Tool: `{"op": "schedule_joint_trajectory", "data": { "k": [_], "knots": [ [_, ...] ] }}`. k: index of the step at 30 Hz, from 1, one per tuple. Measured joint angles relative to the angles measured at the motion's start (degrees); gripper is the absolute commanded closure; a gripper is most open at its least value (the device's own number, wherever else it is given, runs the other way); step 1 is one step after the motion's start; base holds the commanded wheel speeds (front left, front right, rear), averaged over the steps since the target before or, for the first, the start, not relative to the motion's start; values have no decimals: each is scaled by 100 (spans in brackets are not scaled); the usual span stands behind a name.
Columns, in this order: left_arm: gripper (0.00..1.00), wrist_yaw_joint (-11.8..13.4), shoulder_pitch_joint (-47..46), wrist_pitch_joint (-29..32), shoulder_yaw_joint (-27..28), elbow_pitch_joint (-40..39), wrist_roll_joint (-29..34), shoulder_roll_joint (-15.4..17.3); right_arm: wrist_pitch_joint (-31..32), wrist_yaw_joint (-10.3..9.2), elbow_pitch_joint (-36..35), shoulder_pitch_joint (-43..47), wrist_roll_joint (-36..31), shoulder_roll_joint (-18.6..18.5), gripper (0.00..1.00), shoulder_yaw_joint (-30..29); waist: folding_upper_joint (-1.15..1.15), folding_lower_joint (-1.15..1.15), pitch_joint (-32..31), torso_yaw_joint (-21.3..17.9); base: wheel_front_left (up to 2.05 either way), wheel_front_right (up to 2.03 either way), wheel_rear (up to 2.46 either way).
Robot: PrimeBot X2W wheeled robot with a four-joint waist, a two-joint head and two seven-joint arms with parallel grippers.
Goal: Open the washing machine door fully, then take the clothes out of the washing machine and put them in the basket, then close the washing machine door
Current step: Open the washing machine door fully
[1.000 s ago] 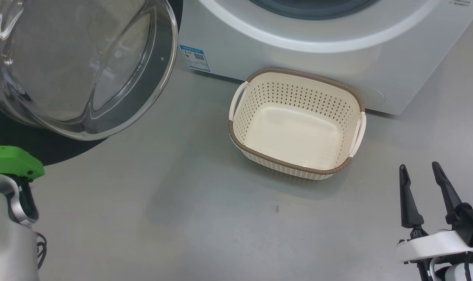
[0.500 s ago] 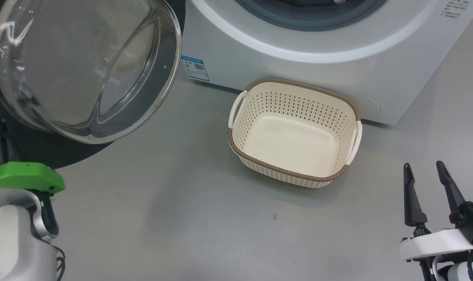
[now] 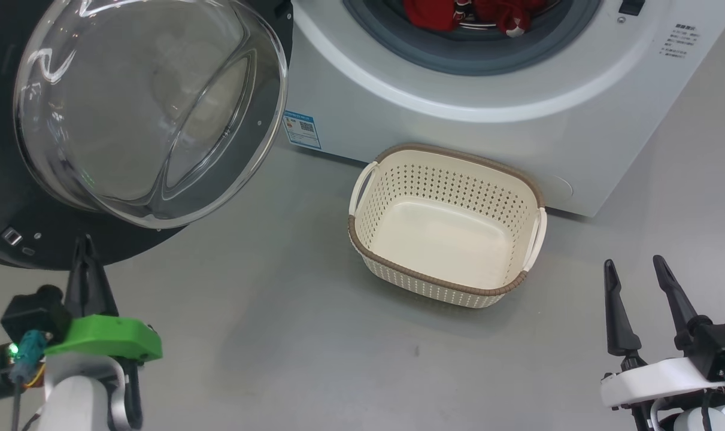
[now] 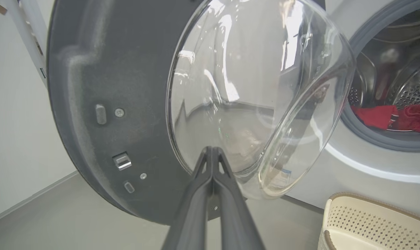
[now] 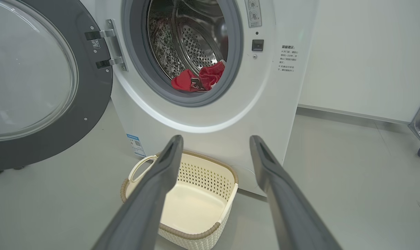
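Grey floor (image 3: 266, 335) has loads of free room lower centre. One washer (image 3: 458, 129) up top with red clothes (image 3: 434, 12) in its drum (can't count them), and one door (image 3: 146, 120) swung open upper left. One empty basket (image 3: 446, 188) sits just beside the washer's front. Two grippers: left (image 3: 87, 251) pinched closed on nothing, right (image 3: 633, 263) spread wide, empty.

Bright, sharp pics (glare: door (image 3: 152, 108)).

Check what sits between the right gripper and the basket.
Bare grey floor, nothing else, lies between the right gripper and the basket; the head view shows that stretch plainly.
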Motion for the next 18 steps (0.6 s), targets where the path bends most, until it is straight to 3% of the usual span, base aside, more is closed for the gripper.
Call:
{"op": "schedule_joint_trajectory", "data": {
  "k": [2, 4, 5, 6, 7, 18],
  "knots": [
    [100, -89, 166, 0, -172, -97, 32, -18, 0, 0, 0, 19, -3, 7, 0, 33, 0, 0, -29, -33, 0, 0, 0],
    [63, -179, 305, 0, -341, -163, 85, -41, 0, 1, 0, 41, -44, 16, 0, 52, 0, 0, -60, -70, 0, 0, 0],
    [51, -204, 365, 1, -402, -190, 101, -49, 0, 2, 0, 51, -55, 22, 0, 64, 0, 0, -74, -92, 0, 0, 0],
    [20, -233, 418, 1, -463, -210, 109, -48, 0, 11, 0, 57, -57, 32, 0, 77, 0, 0, -90, -116, 0, 0, 0],
    [0, -257, 469, 1, -511, -252, 122, -52, 0, 29, 0, 62, -58, 41, 0, 90, 0, 0, -105, -141, 0, 0, 0],
    [0, -383, 748, 1, -897, -493, 194, -51, 0, 32, -2, 81, -101, 97, 0, 288, 0, 0, -240, -535, 0, 0, 0]
  ]
}}
